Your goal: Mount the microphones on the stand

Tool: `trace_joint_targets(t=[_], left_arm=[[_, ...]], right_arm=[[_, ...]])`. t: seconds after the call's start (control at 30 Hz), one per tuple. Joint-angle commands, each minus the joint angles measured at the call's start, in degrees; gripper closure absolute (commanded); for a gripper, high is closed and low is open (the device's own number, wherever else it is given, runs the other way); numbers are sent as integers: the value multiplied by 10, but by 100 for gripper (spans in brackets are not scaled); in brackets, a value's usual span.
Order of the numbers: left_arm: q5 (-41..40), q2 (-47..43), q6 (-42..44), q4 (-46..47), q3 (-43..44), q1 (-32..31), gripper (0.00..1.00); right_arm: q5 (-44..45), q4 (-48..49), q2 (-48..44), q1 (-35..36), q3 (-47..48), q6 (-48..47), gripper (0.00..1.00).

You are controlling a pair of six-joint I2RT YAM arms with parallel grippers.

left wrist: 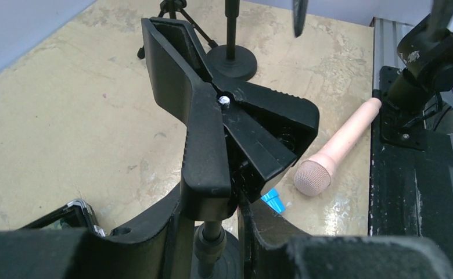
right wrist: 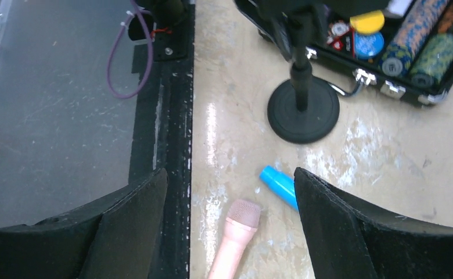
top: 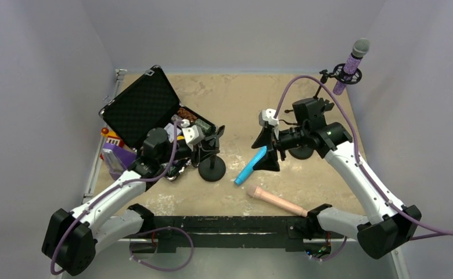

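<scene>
Arms both reach forward over the table. Left gripper is clamped on the neck just below the black spring clip atop the round-based stand. Right gripper hangs with fingers wide apart over the blue microphone, which lies flat near the peach-pink microphone. Purple microphone sits tilted in the far-right tripod stand. Print on the poker chips is too small to read.

soft even light, faint shadows, glare streak on table
</scene>
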Motion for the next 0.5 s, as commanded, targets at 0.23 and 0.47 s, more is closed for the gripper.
trace_joint_targets(t=[0.23, 0.47], left_arm=[[-25, -117, -144, 126, -106, -8, 100], [-38, -88, -122, 68, -84, -16, 84]], right_arm=[[119, 273, -2, 4, -113, 292, 17], [308, 355, 37, 22, -148, 482, 8]])
